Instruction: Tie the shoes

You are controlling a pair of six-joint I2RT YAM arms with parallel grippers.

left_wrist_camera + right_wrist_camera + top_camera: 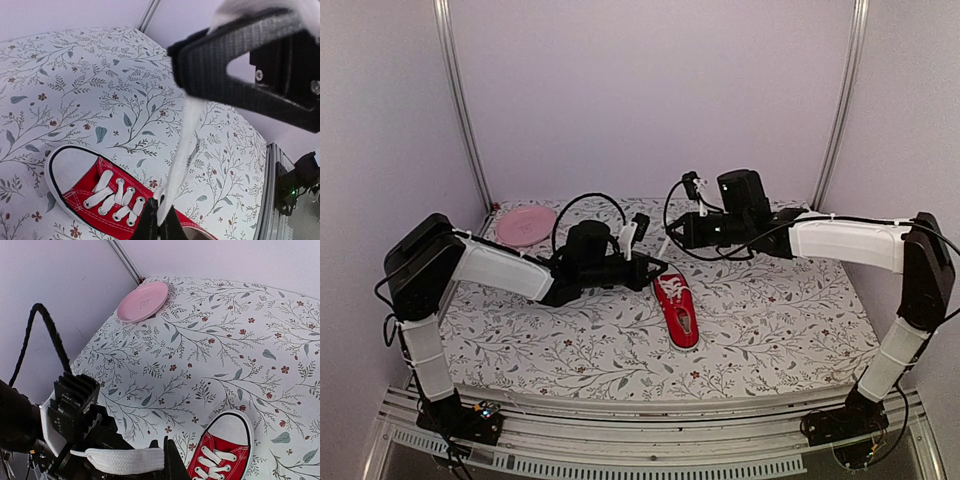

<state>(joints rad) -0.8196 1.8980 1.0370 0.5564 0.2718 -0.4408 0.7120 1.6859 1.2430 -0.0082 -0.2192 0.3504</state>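
Observation:
The red sneaker (677, 312) with white toe cap and white laces lies mid-table, toe towards the back. It also shows in the left wrist view (95, 192) and the right wrist view (222, 452). My left gripper (653, 268) hovers just above the shoe's toe end, and in its own view (160, 226) it is shut on a white lace (187, 137). The lace runs up to my right gripper (240, 60). My right gripper (672, 232) is a little behind and above the left one, and in its own view (167, 462) it is shut on the flat white lace (125, 461).
A pink plate (525, 225) sits at the back left of the floral tablecloth (780, 320), and also shows in the right wrist view (144, 301). Walls close the back and sides. Black cables loop over both wrists.

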